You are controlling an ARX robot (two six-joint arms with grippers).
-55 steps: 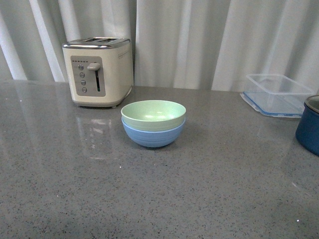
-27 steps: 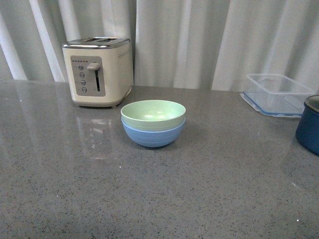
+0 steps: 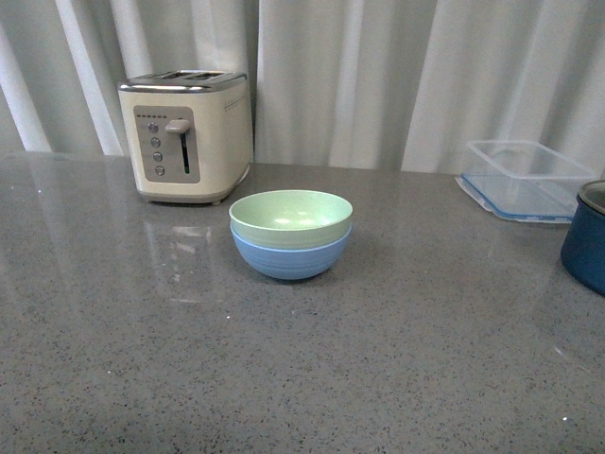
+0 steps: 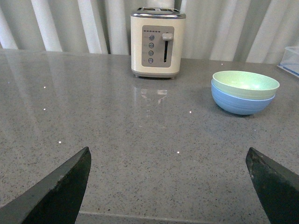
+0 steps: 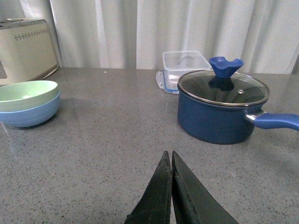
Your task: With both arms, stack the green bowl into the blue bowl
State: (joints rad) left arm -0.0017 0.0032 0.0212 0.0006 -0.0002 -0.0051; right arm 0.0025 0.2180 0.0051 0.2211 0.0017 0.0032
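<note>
No words, brands or numbers can be read anywhere in these views. The toaster (image 3: 185,137) carries a grey control panel (image 3: 167,145) with a row of tiny marks along its top and a column of round buttons (too small to make out), at about 10 o'clock from the stacked bowls in the front view.

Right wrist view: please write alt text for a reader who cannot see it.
The right hand, fingers shut together and empty, hangs above a grey counter. A lidded navy pot stands ahead with a clear container behind it. Off to the side, the green bowl sits nested in the blue bowl.
</note>
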